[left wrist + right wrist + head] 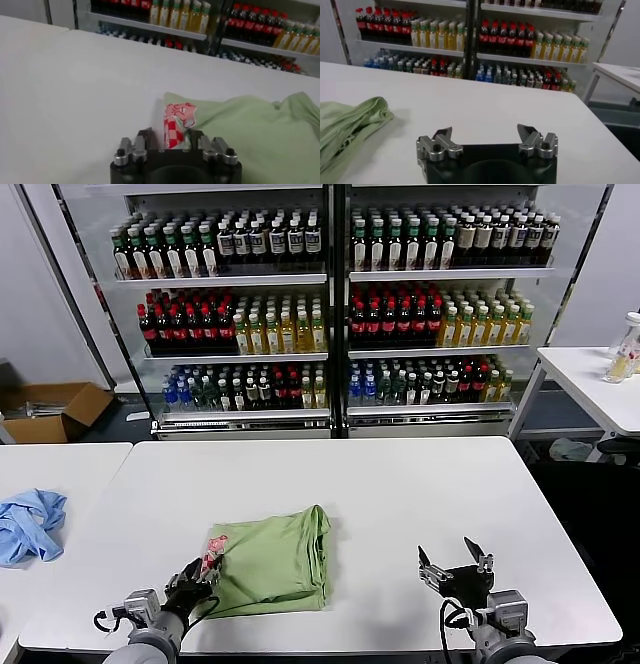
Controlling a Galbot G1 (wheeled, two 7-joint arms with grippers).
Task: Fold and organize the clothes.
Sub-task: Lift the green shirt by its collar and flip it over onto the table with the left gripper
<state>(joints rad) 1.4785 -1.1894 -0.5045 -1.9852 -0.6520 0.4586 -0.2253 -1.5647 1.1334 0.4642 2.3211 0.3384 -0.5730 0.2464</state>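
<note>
Closing on the left edge of the folded green shirt

Lying bunched into a rough rectangle near the front edge of the white table (400, 484), the light green polo shirt (275, 559) shows its red-and-white checkered logo (175, 125) turned up at the corner. The left gripper (195, 579) sits right at that corner with cloth between its narrowed fingers, probably to lift the edge for another fold; the fingers have not yet closed on it. The right gripper (455, 569) waits well apart over bare tabletop, fingers spread and holding nothing, perhaps to take the other side. A light blue garment (28, 524) lies on the neighbouring table.
</note>
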